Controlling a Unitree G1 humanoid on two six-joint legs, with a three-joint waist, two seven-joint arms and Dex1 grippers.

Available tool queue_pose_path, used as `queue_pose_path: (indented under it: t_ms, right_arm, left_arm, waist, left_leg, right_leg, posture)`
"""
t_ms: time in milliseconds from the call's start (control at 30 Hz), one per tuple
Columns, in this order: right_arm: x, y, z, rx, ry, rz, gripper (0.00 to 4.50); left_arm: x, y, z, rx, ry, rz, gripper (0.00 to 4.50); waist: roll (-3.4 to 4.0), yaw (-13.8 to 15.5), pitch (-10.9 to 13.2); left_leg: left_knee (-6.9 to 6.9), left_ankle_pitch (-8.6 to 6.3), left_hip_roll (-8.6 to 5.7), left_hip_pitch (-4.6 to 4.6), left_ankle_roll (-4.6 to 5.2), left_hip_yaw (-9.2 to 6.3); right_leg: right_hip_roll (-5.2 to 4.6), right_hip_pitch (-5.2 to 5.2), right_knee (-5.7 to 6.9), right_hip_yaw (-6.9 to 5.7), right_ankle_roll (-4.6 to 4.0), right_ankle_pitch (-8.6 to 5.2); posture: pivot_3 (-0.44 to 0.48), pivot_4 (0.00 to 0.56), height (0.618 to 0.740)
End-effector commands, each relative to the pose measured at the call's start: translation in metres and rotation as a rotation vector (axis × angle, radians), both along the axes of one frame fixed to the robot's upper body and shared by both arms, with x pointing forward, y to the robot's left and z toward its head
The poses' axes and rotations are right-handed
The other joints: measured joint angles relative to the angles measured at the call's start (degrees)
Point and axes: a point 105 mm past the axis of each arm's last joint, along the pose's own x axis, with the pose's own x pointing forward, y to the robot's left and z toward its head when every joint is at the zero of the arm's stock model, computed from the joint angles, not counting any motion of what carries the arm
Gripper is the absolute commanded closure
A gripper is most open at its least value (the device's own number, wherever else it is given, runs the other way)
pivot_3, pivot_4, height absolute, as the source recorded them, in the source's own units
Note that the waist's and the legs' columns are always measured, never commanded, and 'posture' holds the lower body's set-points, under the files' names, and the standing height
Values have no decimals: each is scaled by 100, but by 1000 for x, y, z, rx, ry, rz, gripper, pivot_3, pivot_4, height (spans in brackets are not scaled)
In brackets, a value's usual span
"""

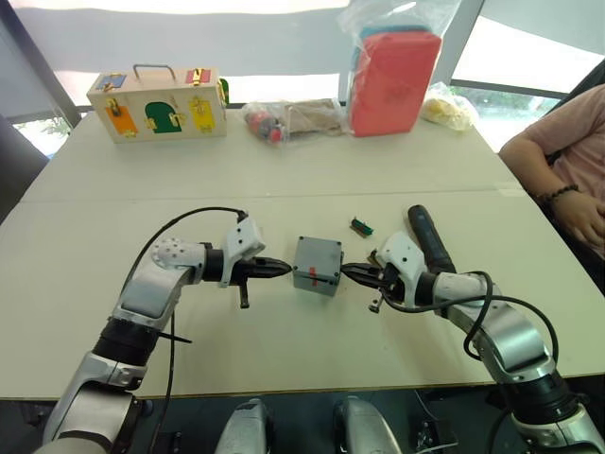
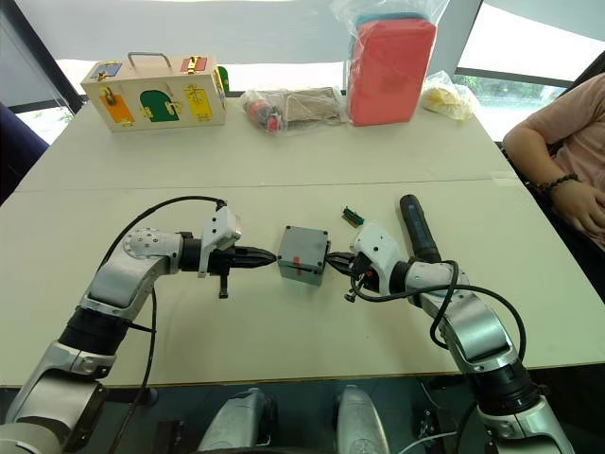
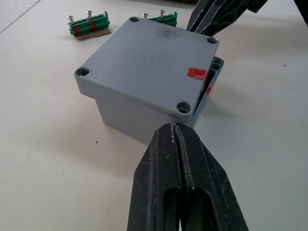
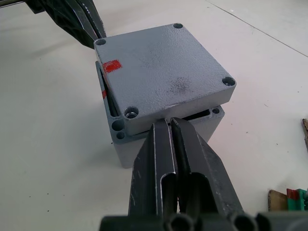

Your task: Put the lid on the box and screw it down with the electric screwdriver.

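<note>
text: none legible | lid (image 4: pixel 163 72): red patch, blank (no lettering) | brands/nos.: none

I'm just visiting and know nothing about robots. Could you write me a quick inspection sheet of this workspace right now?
Surface: pale table.
Job's things: lid sits skewed on box; electric screwdriver lies untouched.
Clutter: green screw strips, wooden latch box, red case, bagged items.
Grippers: left gripper and right gripper shut, tips at the box's opposite sides.
Cables: black cable loops over left arm.
Surroundings: seated person, windows.
</note>
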Motion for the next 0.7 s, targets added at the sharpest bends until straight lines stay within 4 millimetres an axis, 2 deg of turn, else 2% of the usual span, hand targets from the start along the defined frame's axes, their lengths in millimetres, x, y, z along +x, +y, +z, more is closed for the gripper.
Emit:
queue_pose_path:
  t_ms: [33, 700]
  right_arm:
    - [-6, 9, 10, 22, -29, 43, 4422]
    - [-18, 14, 11, 42, 9, 89, 4422]
  left_arm:
    - [-5, -4, 7, -1, -26, -31, 4500]
    - [-7, -8, 5, 9, -21, -54, 4500]
  waist:
    - [0, 0, 0]
    - [0, 1, 0]
  left_leg:
    - [0, 0, 0, 0, 0, 0]
    - [0, 0, 0, 0, 0, 0]
  right_leg:
    - [0, 0, 0, 0, 0, 0]
    - [0, 0, 0, 0, 0, 0]
  posture:
    - [0, 150, 730]
    - [0, 150, 730]
